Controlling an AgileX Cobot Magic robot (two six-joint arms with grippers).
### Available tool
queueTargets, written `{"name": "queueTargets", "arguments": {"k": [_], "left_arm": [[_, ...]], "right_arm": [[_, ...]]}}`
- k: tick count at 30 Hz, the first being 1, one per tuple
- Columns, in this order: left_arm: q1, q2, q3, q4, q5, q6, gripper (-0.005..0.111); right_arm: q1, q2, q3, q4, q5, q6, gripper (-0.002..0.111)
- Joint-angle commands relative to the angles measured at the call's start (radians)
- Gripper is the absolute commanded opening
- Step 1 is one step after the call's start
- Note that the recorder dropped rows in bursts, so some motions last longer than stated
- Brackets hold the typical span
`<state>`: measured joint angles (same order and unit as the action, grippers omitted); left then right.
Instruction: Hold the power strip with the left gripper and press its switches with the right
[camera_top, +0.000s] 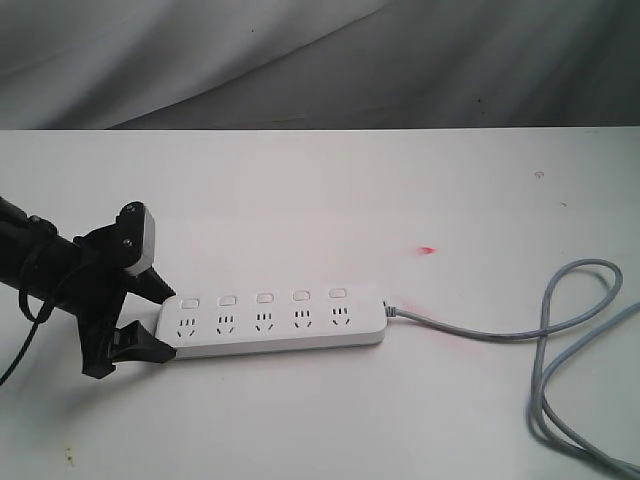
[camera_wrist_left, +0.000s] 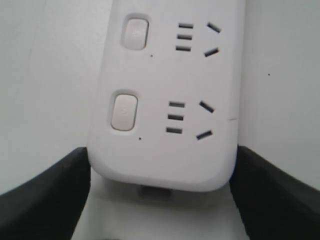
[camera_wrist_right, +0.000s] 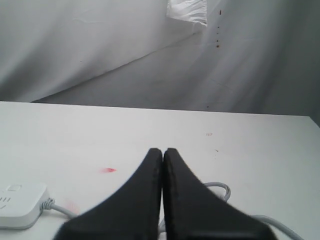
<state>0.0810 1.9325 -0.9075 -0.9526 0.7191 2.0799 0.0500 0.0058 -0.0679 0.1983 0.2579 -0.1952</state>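
The white power strip (camera_top: 275, 320) lies flat on the table, its five switches (camera_top: 264, 298) in a row above the sockets. My left gripper (camera_top: 163, 322) straddles its rounded left end, one black finger against each long side. Up close, the strip (camera_wrist_left: 165, 100) fills the left wrist view with two switches (camera_wrist_left: 124, 111) showing, and the fingers (camera_wrist_left: 60, 190) touch both its edges. My right gripper (camera_wrist_right: 163, 151) is out of the exterior view. It hangs shut and empty above the table, with the strip's cable end (camera_wrist_right: 20, 202) off to one side.
The thin grey cable (camera_top: 560, 330) leaves the strip's right end and loops across the right of the white table (camera_top: 300, 190); part of the cable (camera_wrist_right: 220, 187) shows behind my right fingers. A small red spot (camera_top: 427, 250) marks the table. Grey cloth hangs behind.
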Motion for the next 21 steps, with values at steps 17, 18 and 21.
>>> {"name": "queueTargets", "arguments": {"k": [17,18,21], "left_arm": [[0.001,0.000,-0.005,-0.003,0.011,-0.004,0.061],[0.001,0.000,-0.005,-0.003,0.011,-0.004,0.061],[0.001,0.000,-0.005,-0.003,0.011,-0.004,0.061]], "right_arm": [[-0.004,-0.006,0.068,0.003,-0.007,-0.020,0.000],[-0.004,-0.006,0.068,0.003,-0.007,-0.020,0.000],[-0.004,-0.006,0.068,0.003,-0.007,-0.020,0.000]]}}
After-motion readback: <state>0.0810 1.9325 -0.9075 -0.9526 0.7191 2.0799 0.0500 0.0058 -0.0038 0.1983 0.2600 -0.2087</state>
